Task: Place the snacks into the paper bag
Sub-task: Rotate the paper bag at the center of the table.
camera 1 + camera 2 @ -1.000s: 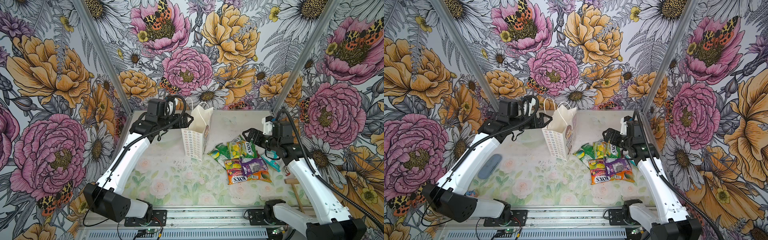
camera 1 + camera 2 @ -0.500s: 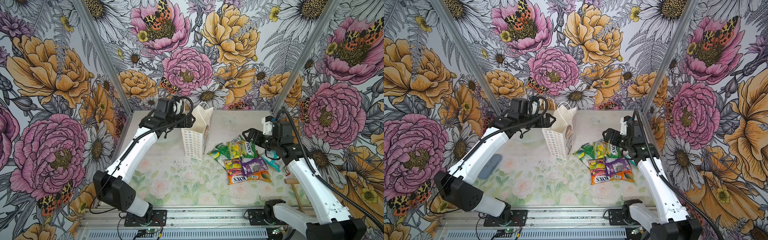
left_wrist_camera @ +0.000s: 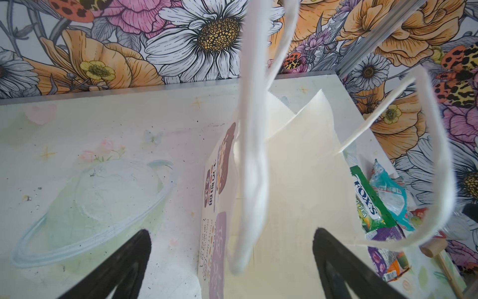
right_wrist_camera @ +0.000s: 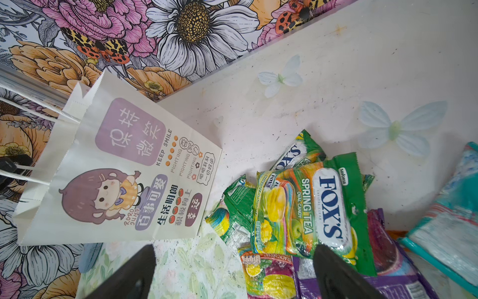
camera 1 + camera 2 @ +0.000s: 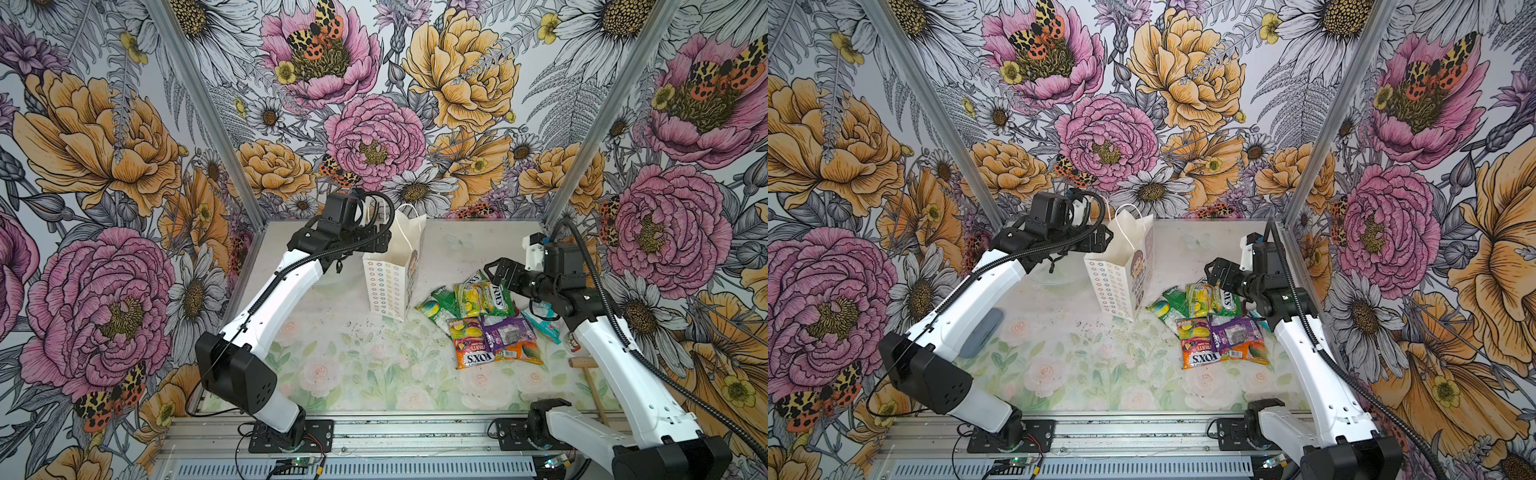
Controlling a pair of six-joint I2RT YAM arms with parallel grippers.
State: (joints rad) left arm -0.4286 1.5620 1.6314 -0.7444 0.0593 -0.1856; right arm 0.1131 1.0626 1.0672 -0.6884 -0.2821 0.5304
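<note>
A: Since both arms are in frame, what do we log for the left gripper (image 5: 376, 245)?
B: Jaws spread wide, holding nothing. We see it right at the top edge of the paper bag (image 5: 388, 286), on the bag's left side. In the left wrist view one white cord handle (image 3: 248, 168) hangs between the two fingers (image 3: 129, 261), not pinched. Whether the gripper touches the bag, we cannot tell.
A: Bag position?
B: Upright on the surface (image 5: 353, 374), mouth open, toward the back middle, with its cartoon-face side turned to the snacks (image 5: 482, 320).
A: Snacks?
B: All the ones we can see lie in a loose overlapping pile on the surface just right of the bag, outside it. Green packets sit at the back with the Spring Tea packet (image 4: 310, 207) on top. A purple packet (image 5: 505, 332) and an orange-red FOX'S packet (image 5: 473, 357) are at the front. A teal packet (image 5: 540, 324) lies on the right, partly under the right arm.
A: Right gripper (image 5: 496, 272)?
B: Also wide apart and empty, poised at the back edge of the pile over the Spring Tea packet. We cannot tell if it makes contact.
A: Anything else?
B: A wooden mallet (image 5: 584, 368) beside the right arm, apart from the pile.
</note>
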